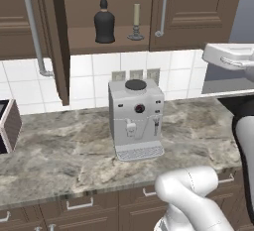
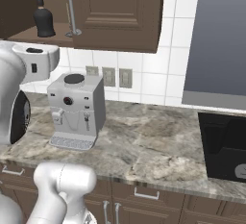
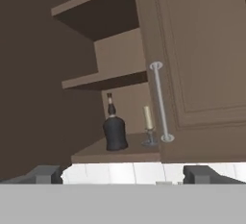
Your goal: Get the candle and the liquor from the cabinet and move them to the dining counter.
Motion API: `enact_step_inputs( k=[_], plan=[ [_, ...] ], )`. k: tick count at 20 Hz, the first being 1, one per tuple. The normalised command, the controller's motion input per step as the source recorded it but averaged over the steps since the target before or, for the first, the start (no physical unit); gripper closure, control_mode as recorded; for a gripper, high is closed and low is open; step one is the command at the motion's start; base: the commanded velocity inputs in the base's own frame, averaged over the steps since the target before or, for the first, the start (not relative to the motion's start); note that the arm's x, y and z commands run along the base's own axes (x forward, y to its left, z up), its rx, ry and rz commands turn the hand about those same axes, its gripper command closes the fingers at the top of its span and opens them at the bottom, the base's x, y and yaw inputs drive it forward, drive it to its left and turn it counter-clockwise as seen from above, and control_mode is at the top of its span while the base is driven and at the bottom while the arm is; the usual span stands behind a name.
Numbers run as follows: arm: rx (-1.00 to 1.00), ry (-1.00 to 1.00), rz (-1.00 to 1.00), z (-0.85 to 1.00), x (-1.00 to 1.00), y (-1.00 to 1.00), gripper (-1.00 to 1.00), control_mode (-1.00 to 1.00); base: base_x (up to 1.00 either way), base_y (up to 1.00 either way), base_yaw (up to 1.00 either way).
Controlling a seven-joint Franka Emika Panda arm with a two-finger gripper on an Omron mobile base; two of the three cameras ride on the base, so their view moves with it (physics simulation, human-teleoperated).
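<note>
We face a dark brown wall cabinet (image 1: 198, 7) with one door swung open over a veined marble worktop (image 1: 59, 160) backed by white tiles. A grey espresso machine (image 1: 135, 118) stands near the middle of the worktop, about midway between its front and back edges. On the cabinet's lowest shelf (image 1: 84, 39), the black liquor bottle (image 1: 104, 24) stands upright near the front edge. The cream candle (image 1: 136, 23) in its grey holder stands just beside it, on the side nearer the closed door's silver bar handle (image 3: 160, 102). Our jaws (image 3: 123, 174) are spread wide and hold nothing, below the shelf and well apart from both.
</note>
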Motion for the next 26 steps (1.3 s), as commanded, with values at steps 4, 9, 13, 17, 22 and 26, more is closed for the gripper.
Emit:
enact_step_inputs(
  k=[4, 9, 13, 17, 22, 26],
  plan=[
    [-0.09, 0.00, -0.21, 0.00, 0.24, 0.00, -1.00, -1.00, 0.00, 0.00, 0.00],
    [-0.09, 0.05, -0.38, 0.00, 0.25, -0.02, -1.00, -1.00, 0.00, 0.00, 0.00],
    [-0.02, 0.06, -0.23, 0.00, 0.11, -0.32, -1.00, -1.00, 0.00, 0.00, 0.00],
    [0.00, 0.00, 0.12, -0.06, 0.26, -0.27, -1.00, -1.00, 0.00, 0.00, 0.00],
    [0.00, -0.02, 0.21, -0.11, 0.29, -0.14, -1.00, -1.00, 0.00, 0.00, 0.00],
    [0.00, -0.06, 0.17, -0.10, 0.31, 0.00, -1.00, -1.00, 0.00, 0.00, 0.00]
  ],
)
